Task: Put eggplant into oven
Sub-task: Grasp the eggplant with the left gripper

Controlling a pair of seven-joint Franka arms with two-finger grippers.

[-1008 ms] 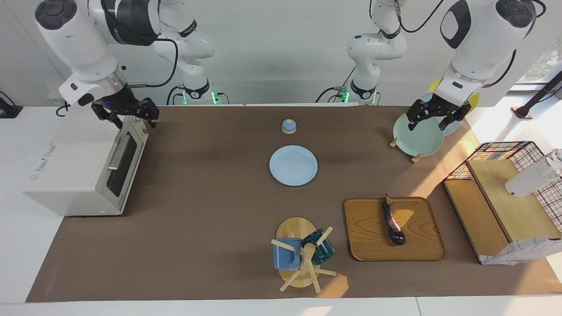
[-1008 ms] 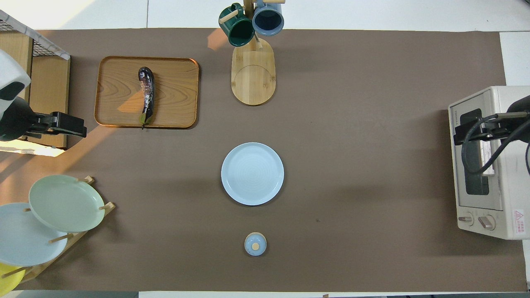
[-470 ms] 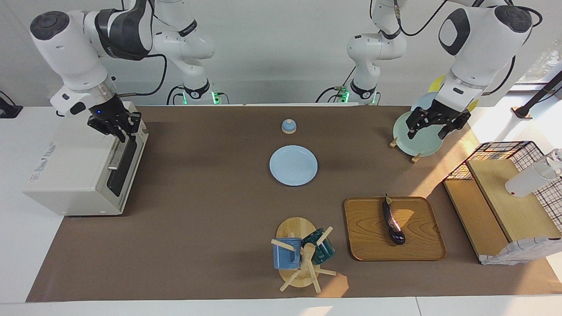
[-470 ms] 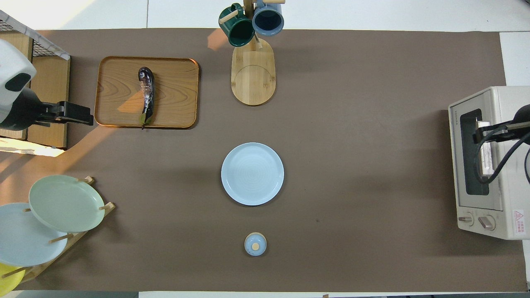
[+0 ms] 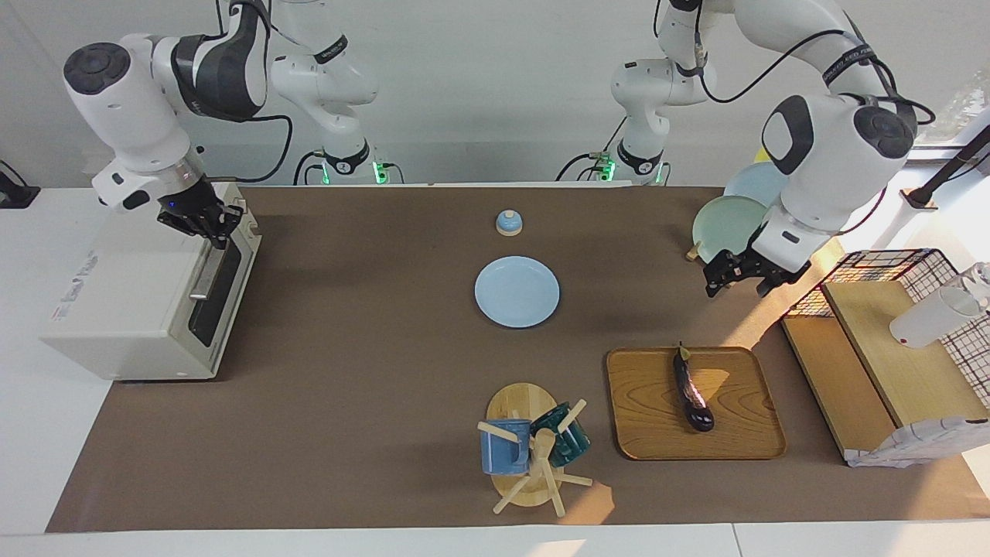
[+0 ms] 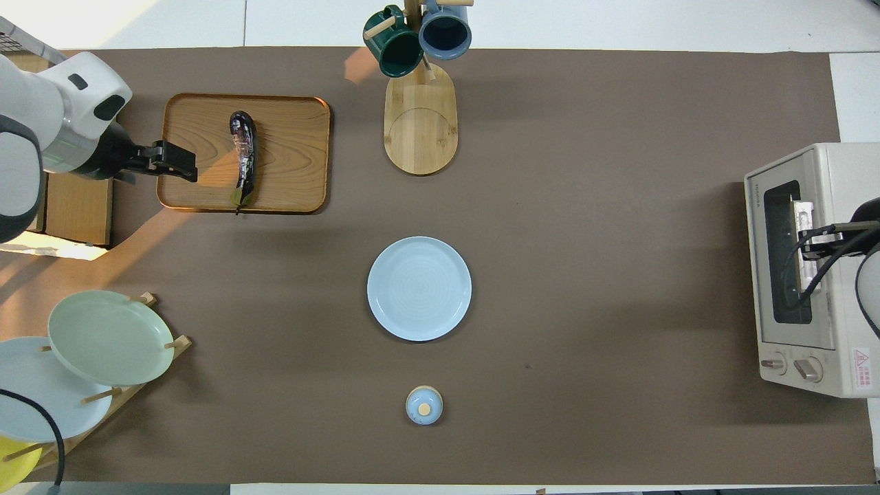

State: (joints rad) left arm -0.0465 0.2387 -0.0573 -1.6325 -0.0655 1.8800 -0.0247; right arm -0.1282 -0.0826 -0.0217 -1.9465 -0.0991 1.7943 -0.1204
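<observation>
The dark purple eggplant [image 5: 691, 391] lies on a wooden tray [image 5: 657, 433], stem toward the robots; it also shows in the overhead view [image 6: 243, 161] on the tray [image 6: 289, 137]. The white oven [image 5: 131, 302] stands at the right arm's end of the table with its door shut; it shows in the overhead view too [image 6: 818, 275]. My left gripper [image 5: 735, 288] is open and empty, in the air between the plate rack and the tray; from above the left gripper [image 6: 172, 159] covers the tray's edge. My right gripper [image 5: 209, 224] is at the top edge of the oven door by its silver handle [image 5: 207, 269].
A light blue plate [image 5: 517, 292] and a small blue lidded pot [image 5: 508, 223] sit mid-table. A mug tree [image 5: 530, 449] stands beside the tray. A plate rack [image 5: 731, 224] and a wire-and-wood shelf [image 5: 889, 348] stand at the left arm's end.
My left gripper has moved from near the plate rack down toward the tray. My right gripper has drawn in and settled at the top of the oven door.
</observation>
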